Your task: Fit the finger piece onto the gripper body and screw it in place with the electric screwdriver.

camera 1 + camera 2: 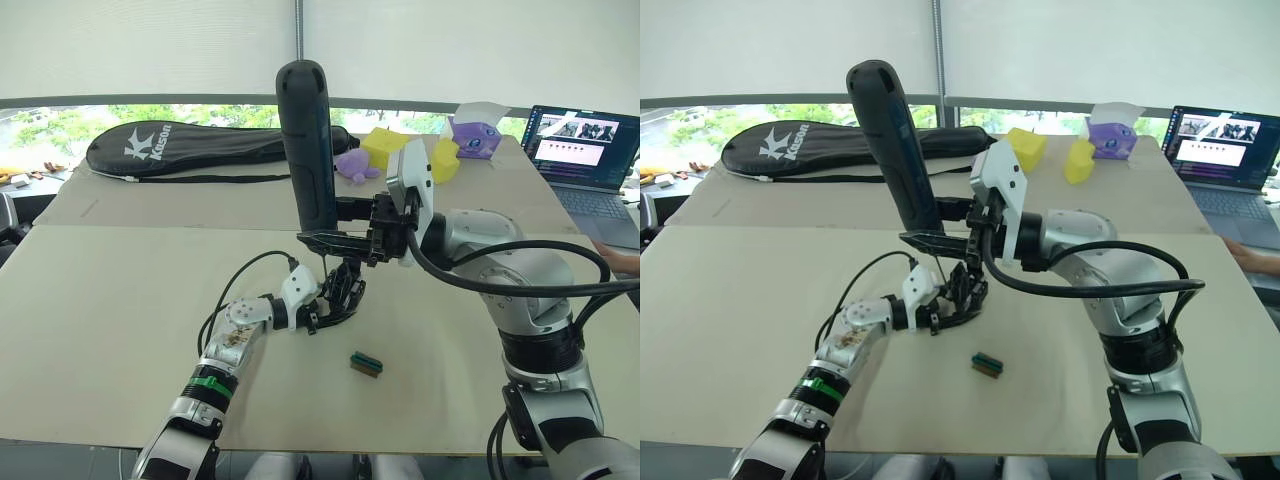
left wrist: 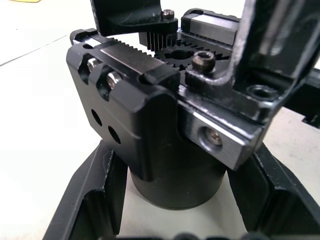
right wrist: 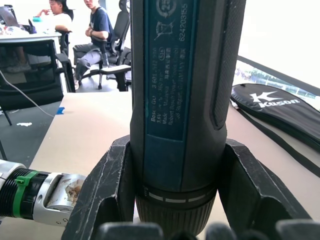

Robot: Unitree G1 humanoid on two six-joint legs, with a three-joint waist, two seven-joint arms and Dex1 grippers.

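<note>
Screwdriver (image 1: pixel 308 150) clamped upright in right gripper (image 1: pixel 345 240), bit pointing down just above gripper body (image 1: pixel 342 290) pinched in left gripper (image 1: pixel 325 305). Screwing seemingly under way; finger piece's seating not discernible.

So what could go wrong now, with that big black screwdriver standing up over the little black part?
1. The thick black electric screwdriver is tall and leans in the right gripper; it might tip, so its thin bit could slip off the screw.
2. The left gripper holds the small chunky black gripper body by its round base; pushing down could twist it loose.
3. The small green-and-brown block lies close by and could get knocked.
</note>
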